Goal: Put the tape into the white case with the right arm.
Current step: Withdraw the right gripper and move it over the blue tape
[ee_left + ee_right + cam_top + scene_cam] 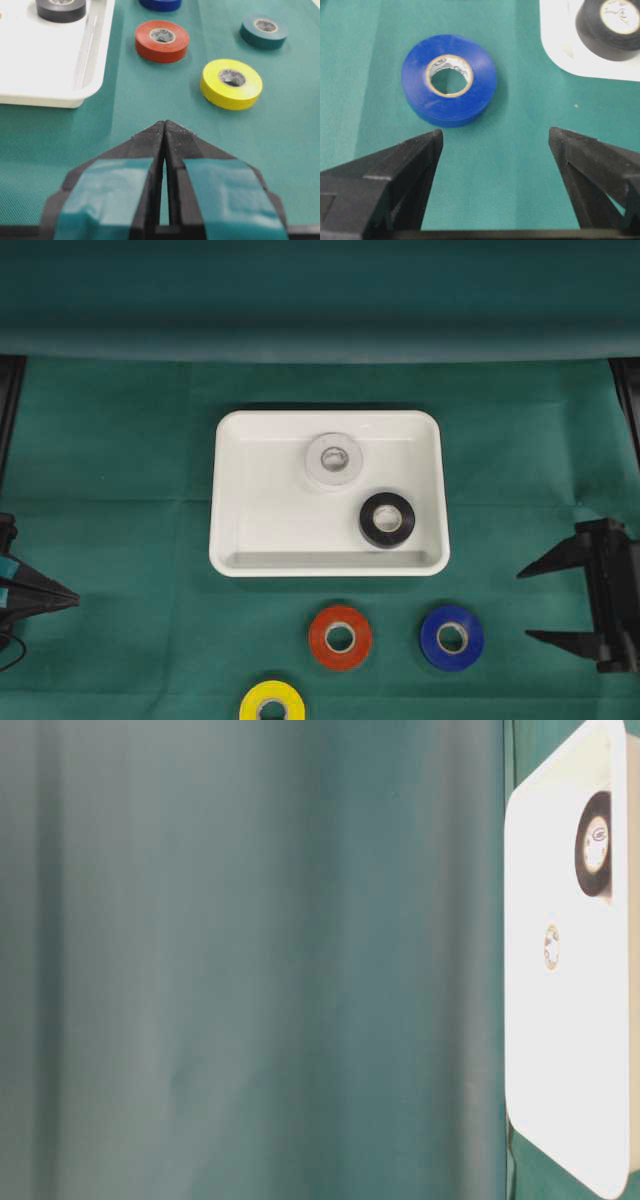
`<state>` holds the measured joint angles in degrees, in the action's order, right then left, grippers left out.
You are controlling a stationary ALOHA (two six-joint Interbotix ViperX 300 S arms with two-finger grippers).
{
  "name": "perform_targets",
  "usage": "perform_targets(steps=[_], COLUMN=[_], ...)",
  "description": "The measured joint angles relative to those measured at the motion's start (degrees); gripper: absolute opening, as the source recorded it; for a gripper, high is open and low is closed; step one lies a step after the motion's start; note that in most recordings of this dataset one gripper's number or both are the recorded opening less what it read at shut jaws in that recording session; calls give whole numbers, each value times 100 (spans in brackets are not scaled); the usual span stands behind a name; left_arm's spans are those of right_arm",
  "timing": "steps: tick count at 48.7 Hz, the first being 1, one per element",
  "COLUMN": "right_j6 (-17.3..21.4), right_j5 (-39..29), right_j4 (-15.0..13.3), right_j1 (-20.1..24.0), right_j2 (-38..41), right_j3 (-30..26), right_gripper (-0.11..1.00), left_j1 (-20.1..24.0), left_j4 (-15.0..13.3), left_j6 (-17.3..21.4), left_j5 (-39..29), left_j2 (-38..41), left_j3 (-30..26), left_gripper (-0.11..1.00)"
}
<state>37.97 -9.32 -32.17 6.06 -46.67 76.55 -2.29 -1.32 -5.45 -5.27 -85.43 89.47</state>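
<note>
A: Start at the left edge. What is the left hand (pixel 60 594) doing?

B: Its two prongs are pressed together with nothing between them, held up above the green bench (pixel 120 440), well apart from everything.

A: And the tapes?

B: Moving rightward along the front: a yellow roll (pixel 272 703) at the near edge, a red roll (pixel 340 637), then a blue roll (pixel 452 637). Behind them sits the white case (pixel 228 540), which already has a pale roll (pixel 333 459) and a black roll (pixel 387 519) inside. The left wrist view also shows a teal roll (pixel 263 31) that I cannot find from overhead.

A: The right hand (pixel 540 604)?

B: Prongs spread wide, empty, at the right edge, near the blue roll. In its own camera the blue roll lies flat just ahead of the tips.

A: How would that roll handle?

B: My guess: light, stiff enough not to crush, smooth on the sides. Lying flat, I would take it across its outer rim, one prong each side, or with one prong down the core hole. The gap looks about wide enough to straddle it.
</note>
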Motion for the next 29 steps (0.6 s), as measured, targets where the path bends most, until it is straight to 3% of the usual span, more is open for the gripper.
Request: perform_targets(steps=[13, 29], right_j6=[0, 0], right_j5=[18, 246], right_j4=[9, -9], right_j1=[325, 378], right_j2=[835, 1740], right_j3=[-360, -809], right_gripper=[57, 57], left_j1=[0, 0], left_j4=[0, 0], left_j6=[9, 9], left_j5=[-9, -9], left_j2=[9, 9], left_j3=[0, 0], left_gripper=[0, 0])
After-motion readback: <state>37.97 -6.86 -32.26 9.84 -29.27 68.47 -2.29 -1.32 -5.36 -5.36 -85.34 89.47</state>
